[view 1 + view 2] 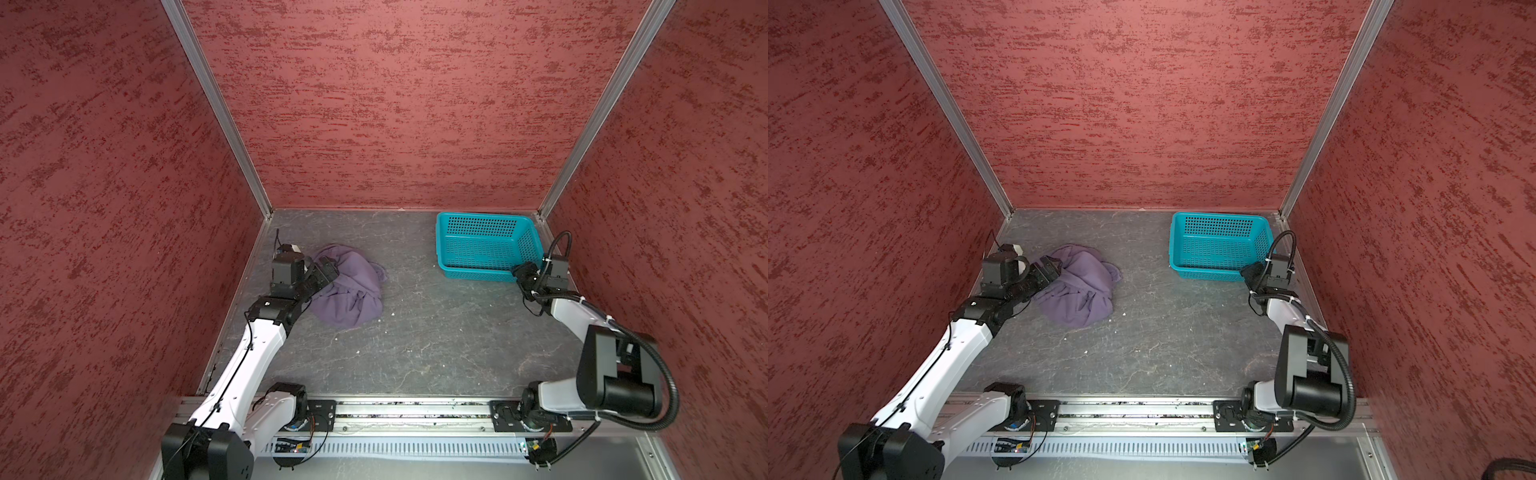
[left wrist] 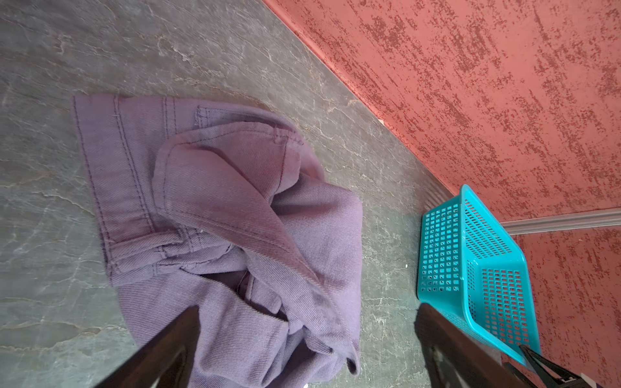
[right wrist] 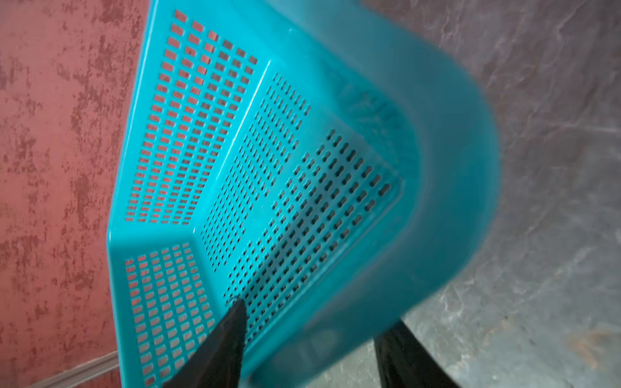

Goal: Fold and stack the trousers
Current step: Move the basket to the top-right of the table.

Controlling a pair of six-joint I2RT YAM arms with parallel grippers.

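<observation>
The trousers (image 1: 349, 293) (image 1: 1077, 293) lie as a crumpled muted purple heap on the left side of the grey floor. The left wrist view shows their stitched seams and waistband (image 2: 235, 215). My left gripper (image 1: 323, 272) (image 1: 1047, 271) (image 2: 309, 312) hangs open at the heap's left edge. One finger is over the cloth and the other over bare floor, and nothing is held. My right gripper (image 1: 524, 275) (image 1: 1252, 275) (image 3: 319, 314) is open at the near right corner of the teal basket (image 1: 473, 272) (image 1: 1208, 270) (image 3: 453, 168). It straddles the rim, one finger inside and one outside with a gap.
The teal mesh basket (image 2: 440, 248) stands empty at the back right, close to the back and right walls. Red textured walls enclose the floor on three sides. The arm bases and a metal rail run along the front edge.
</observation>
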